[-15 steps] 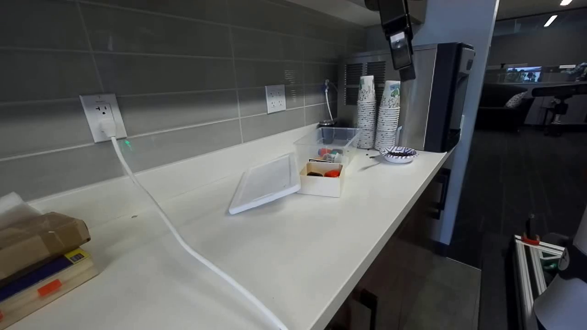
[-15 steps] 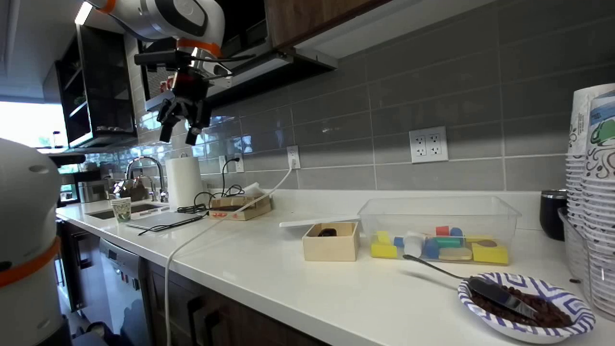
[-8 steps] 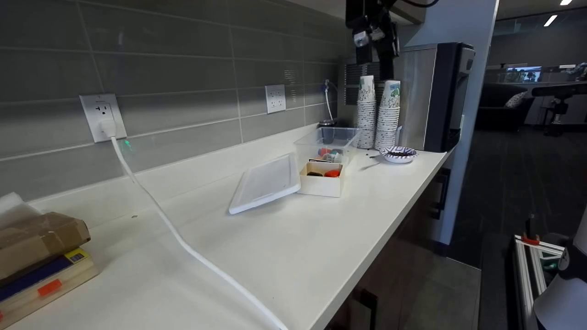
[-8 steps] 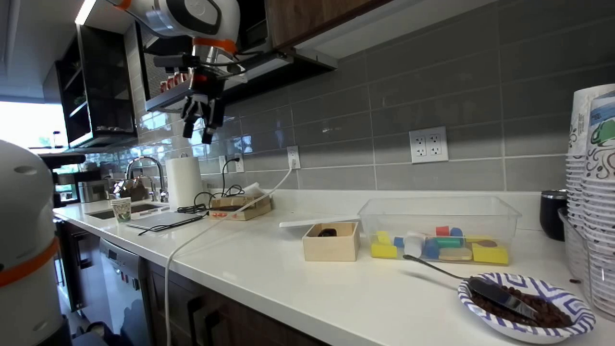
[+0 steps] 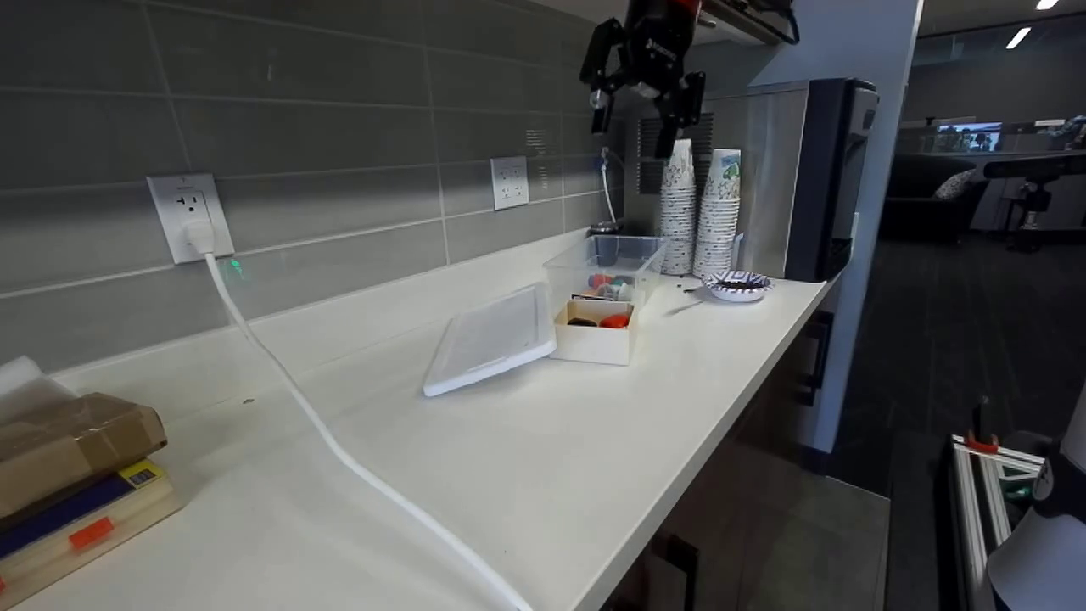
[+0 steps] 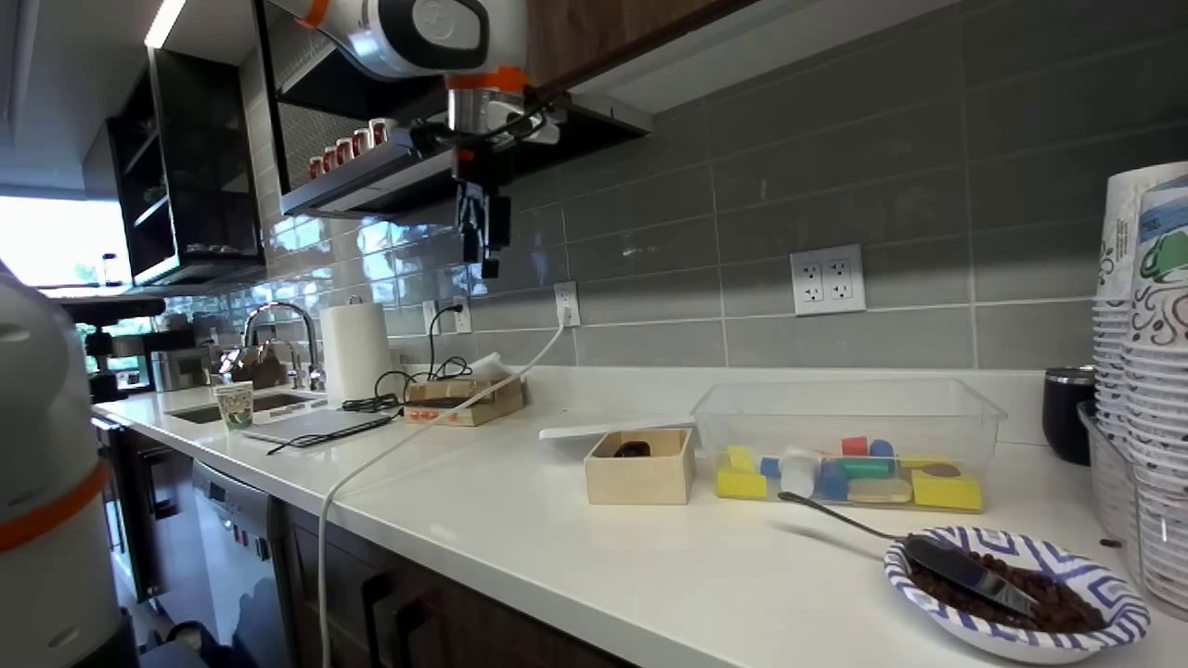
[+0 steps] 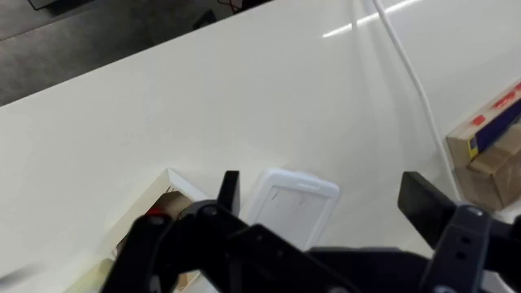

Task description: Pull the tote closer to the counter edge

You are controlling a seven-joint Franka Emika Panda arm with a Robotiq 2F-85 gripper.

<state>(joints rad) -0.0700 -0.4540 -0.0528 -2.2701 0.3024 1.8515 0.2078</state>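
The tote, a clear plastic bin with red, blue, green and yellow items, stands on the white counter near the wall. It shows in both exterior views (image 5: pixel 570 276) (image 6: pixel 849 417). The counter (image 5: pixel 543 458) shows its straight front edge in all views, also in an exterior view (image 6: pixel 520 529) and in the wrist view (image 7: pixel 203 101). My gripper (image 5: pixel 632 140) is open and empty, high above the counter, also seen in an exterior view (image 6: pixel 481 263). In the wrist view its fingers (image 7: pixel 321 183) are wide apart over the white lid; the tote is mostly hidden behind the gripper.
A small wooden box (image 6: pixel 640 478) stands beside the tote, with the white lid (image 5: pixel 496 335) leaning nearby. A patterned bowl with a spoon (image 6: pixel 1021 640) and cup stacks (image 5: pixel 717 229) are at the tote's far side. A white cable (image 5: pixel 365 471) crosses the counter. A shelf (image 6: pixel 371 176) hangs near the arm.
My gripper has moved along the counter toward the tote's side and turned, so its two fingers now show spread in an exterior view. The tote and other objects have not moved.
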